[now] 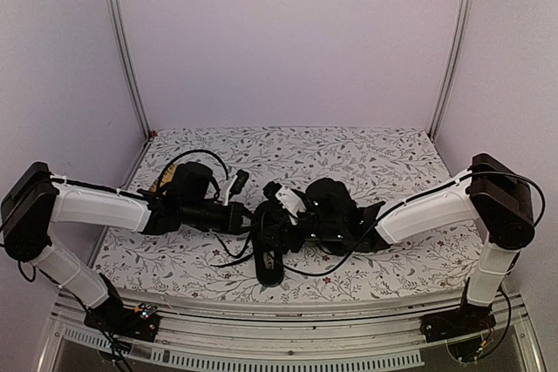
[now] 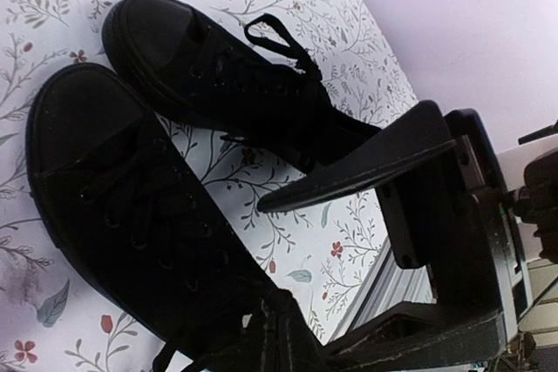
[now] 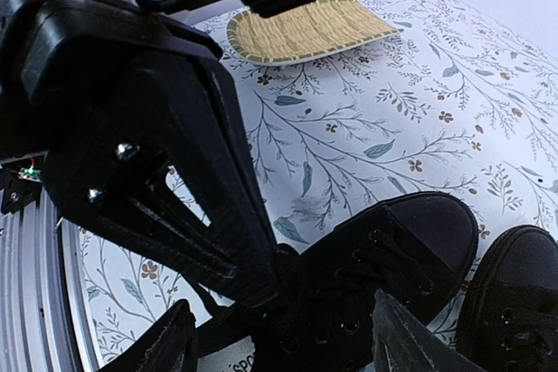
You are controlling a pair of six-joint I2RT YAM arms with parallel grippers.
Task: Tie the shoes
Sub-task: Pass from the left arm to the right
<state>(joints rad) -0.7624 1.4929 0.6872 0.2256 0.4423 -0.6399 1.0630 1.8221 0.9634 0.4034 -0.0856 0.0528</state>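
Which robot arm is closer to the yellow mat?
The left arm. Its wrist lies right by the mat, partly hiding it from above. The right arm reaches in from the right side and ends at the shoes.

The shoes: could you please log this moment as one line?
shoes: side by side | left gripper: shut, tip at one shoe | right gripper: open, straddling a shoe
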